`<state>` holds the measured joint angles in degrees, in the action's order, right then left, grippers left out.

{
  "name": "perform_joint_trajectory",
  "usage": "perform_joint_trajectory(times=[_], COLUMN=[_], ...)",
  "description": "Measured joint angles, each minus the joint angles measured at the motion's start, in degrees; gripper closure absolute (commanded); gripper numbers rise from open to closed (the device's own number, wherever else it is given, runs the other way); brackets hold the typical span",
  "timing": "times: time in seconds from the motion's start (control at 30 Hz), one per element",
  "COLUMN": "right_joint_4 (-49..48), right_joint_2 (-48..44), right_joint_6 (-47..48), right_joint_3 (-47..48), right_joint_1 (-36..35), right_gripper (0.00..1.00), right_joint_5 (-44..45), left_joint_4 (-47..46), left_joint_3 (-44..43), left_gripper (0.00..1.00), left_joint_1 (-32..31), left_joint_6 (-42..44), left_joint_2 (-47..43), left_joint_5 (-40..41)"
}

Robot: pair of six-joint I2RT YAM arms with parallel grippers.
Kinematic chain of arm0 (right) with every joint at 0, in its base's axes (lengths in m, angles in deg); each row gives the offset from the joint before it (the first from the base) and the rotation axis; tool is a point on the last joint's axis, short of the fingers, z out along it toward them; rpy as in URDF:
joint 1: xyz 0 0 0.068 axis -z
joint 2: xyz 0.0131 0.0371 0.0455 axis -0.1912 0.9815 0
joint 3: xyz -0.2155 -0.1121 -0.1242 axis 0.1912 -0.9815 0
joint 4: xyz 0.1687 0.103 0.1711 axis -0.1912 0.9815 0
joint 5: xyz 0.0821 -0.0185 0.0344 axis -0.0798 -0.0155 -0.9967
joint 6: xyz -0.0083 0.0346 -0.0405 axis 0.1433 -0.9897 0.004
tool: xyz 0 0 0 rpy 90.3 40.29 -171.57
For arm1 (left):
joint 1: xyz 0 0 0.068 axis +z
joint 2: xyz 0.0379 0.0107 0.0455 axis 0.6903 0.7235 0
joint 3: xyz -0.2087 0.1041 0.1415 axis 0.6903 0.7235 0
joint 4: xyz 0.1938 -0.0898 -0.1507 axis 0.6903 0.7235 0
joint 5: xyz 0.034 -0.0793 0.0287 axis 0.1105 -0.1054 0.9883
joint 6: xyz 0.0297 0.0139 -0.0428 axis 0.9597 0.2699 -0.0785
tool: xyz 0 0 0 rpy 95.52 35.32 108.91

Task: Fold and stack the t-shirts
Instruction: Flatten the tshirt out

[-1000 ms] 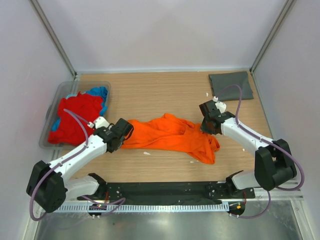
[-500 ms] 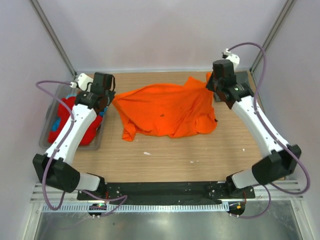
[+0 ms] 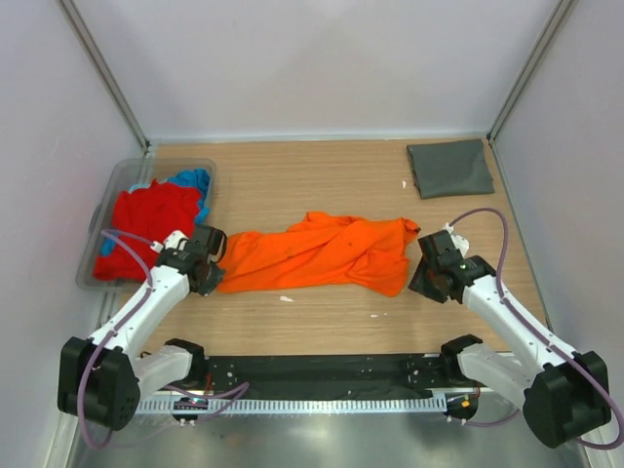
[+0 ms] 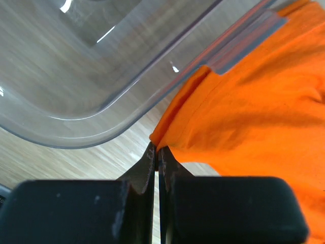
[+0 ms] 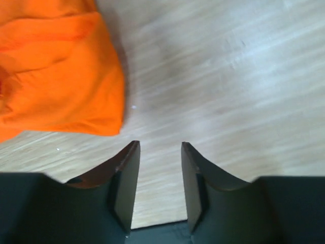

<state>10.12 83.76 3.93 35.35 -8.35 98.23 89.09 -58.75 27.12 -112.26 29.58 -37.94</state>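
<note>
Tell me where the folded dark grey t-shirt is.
Top view: the dark grey t-shirt lies in the far right corner of the table, beyond the right gripper.

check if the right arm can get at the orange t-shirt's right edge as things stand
Probably yes: the right gripper stands open over the table, just beside the orange t-shirt, and nothing lies between them.

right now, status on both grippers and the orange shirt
Left gripper shut on orange shirt corner, beside the tub. Right gripper open, empty, just off the shirt's edge. Shirt rumpled on table, unfolded. Nothing blocking it.
</note>
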Motion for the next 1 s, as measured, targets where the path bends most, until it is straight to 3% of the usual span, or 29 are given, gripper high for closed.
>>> perform_joint_trajectory(times=[0.17,0.37,0.53,0.8,1.0], right_joint_4=[0.8,-10.1,-16.9,-22.3,-24.3], right_joint_2=[-0.3,6.9,13.7,20.7,21.5], right_joint_6=[-0.9,2.1,4.0,7.1,10.2], right_joint_3=[1.7,5.8,5.1,3.7,3.0], right_joint_1=[0.0,0.5,2.3,3.5,3.5], right_gripper=[0.56,0.6,0.59,0.73,0.71], right_joint_5=[0.3,-2.9,-6.2,-5.8,-6.0], left_joint_4=[-0.9,-2.1,-2.7,-3.7,-4.3], left_joint_3=[0.7,0.7,0.7,0.7,0.7], left_gripper=[1.0,1.0,1.0,1.0,1.0], left_joint_1=[0.0,0.0,0.0,0.0,0.0], left_joint_6=[1.3,2.3,3.0,3.3,3.8], left_joint_2=[0.8,0.8,0.9,1.4,2.4], left_joint_5=[-0.7,-0.7,-0.7,-0.7,-0.6])
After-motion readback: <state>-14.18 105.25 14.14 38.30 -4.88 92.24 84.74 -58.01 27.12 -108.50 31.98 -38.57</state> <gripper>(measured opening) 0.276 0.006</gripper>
